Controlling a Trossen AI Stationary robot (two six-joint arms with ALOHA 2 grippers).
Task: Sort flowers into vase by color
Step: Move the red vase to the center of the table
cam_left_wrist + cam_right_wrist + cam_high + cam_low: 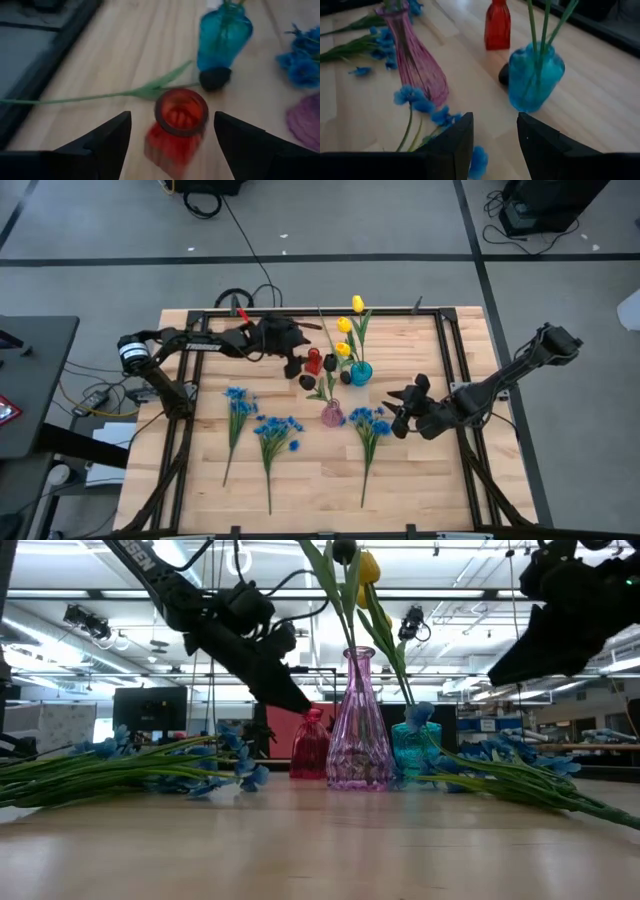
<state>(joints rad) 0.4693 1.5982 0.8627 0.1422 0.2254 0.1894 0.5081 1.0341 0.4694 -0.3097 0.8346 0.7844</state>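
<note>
Where pale wood-plank table (420, 480) fills centre frame, grey floor around, ribbed glass red vase (177, 125) between open left gripper (172, 140), right gripper (494, 145) open, empty.

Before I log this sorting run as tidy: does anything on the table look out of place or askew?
Yes. One dark near-black tulip with a long green stem lies flat on the wood between the small red glass vase and the teal glass vase, its bud against the teal vase's base.
</note>
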